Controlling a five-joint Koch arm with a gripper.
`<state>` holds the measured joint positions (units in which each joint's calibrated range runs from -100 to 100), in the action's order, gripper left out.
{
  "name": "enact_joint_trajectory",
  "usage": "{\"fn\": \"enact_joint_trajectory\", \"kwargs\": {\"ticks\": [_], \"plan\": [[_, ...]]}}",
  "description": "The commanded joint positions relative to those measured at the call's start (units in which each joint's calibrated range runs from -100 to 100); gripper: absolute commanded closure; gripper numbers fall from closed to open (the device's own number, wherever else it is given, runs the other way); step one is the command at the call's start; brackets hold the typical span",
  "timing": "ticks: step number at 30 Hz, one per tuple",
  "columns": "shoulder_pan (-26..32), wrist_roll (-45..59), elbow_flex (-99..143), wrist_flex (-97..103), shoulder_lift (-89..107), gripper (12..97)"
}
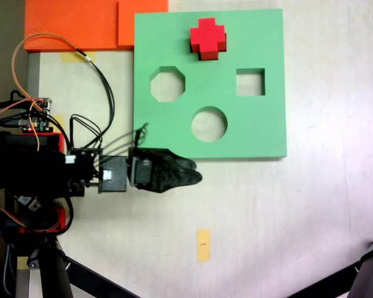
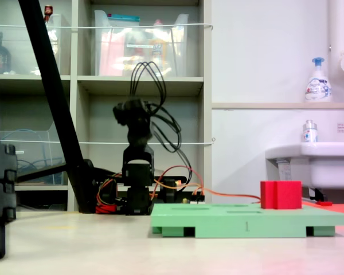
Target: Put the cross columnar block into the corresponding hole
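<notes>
Jaws [image 1: 189, 174] hang well above the bare worktop [image 1: 286, 211] just below the green board's [image 1: 261, 133] bottom edge in a fixed view from above, and I cannot tell whether they are spread or pressed together. To their left sit the arm's black body and its looping wires. On the board, going left to right, are an octagonal hole [image 1: 168, 85], a round hole [image 1: 209, 123] and a square hole [image 1: 250, 82]. Above these, near the board's top edge, stands the red cross block [image 1: 207, 38], upright and apart from the jaws. From the side view, the block [image 2: 281, 195] stands at the board's right end.
</notes>
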<state>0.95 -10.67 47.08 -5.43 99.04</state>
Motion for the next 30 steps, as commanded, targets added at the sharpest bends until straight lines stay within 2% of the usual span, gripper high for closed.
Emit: {"fn": "enact_joint_trajectory", "kwargs": {"ticks": [1, 5, 11, 14, 18, 19, 24, 30], "plan": [[-1.27, 2.49, 4.56, 9.91, 0.96, 59.3], [-2.2, 9.52, 24.8, 16.27, 0.96, 58.1], [-2.2, 13.04, 52.02, 21.08, 0.96, 57.2], [-2.2, 13.72, 52.92, 22.43, 0.96, 57.0], [-2.15, 13.68, 52.92, 6.16, 0.96, 57.0], [-2.15, 13.68, 52.92, 5.29, 0.96, 59.7], [-2.0, 13.58, 52.92, 5.29, 0.96, 62.4], [-2.0, 13.53, 52.92, 7.21, 0.96, 59.2]]}}
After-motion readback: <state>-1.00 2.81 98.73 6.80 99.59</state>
